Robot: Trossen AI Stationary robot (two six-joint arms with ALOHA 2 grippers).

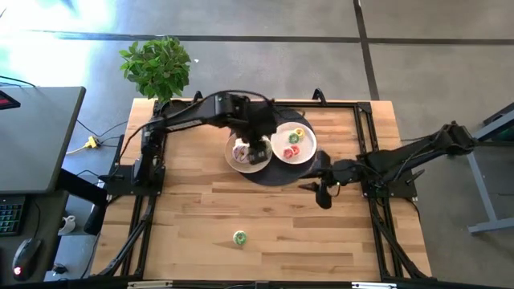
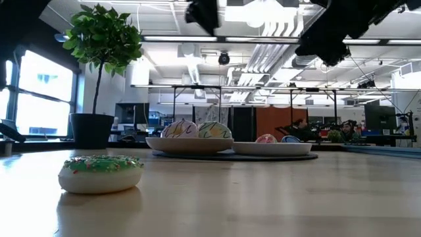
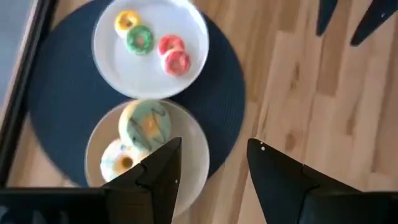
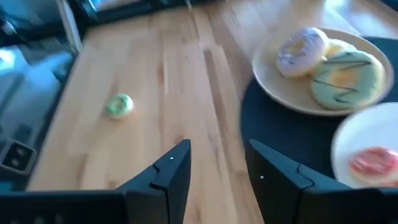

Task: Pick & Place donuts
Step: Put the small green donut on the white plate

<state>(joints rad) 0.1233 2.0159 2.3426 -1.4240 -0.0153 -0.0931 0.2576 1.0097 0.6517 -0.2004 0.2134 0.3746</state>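
Observation:
A green-iced mini donut lies alone on the bare wood toward the near edge. A white plate carries several mini donuts: yellow, green and two pink. Beside it, a cream plate holds larger donuts, among them a green-iced one and a pale pink one. My left gripper hovers open above the cream plate. My right gripper is open above the table, right of the mat.
Both plates sit on a dark round mat at the table's far middle. A potted plant stands at the far left corner. Black rails frame the tabletop. Bare wood stretches between the mat and the near edge.

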